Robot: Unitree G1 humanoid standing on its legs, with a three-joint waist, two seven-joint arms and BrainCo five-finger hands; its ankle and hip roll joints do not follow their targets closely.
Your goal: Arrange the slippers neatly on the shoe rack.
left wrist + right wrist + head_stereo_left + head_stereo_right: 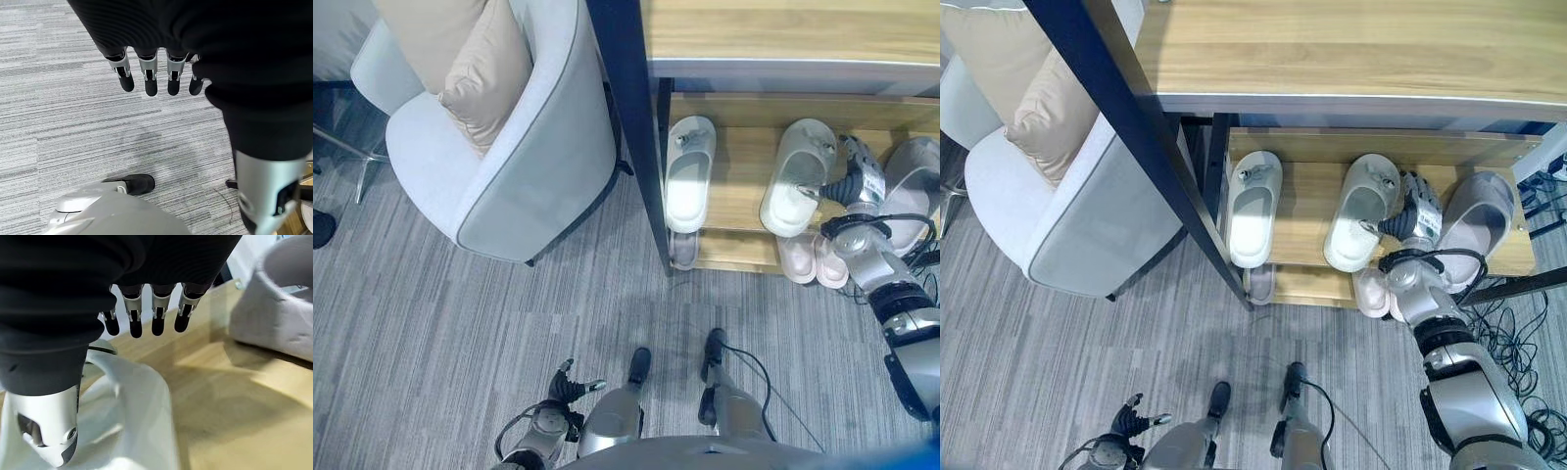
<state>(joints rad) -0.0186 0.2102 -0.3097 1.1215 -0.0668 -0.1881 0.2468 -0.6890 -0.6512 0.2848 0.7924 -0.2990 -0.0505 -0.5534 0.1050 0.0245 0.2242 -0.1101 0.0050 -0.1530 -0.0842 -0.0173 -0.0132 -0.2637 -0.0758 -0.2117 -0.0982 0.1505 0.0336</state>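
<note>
Even, soft indoor light falls from above, leaving faint shadows on the carpet and a darker band under the desk across the shelf. In the right wrist view, the white slipper is blurred and washed out, and shadows cross the wood.

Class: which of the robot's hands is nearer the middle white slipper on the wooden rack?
Right. The right hand is right beside the white slipper; the left hand hangs low over the carpet.
</note>
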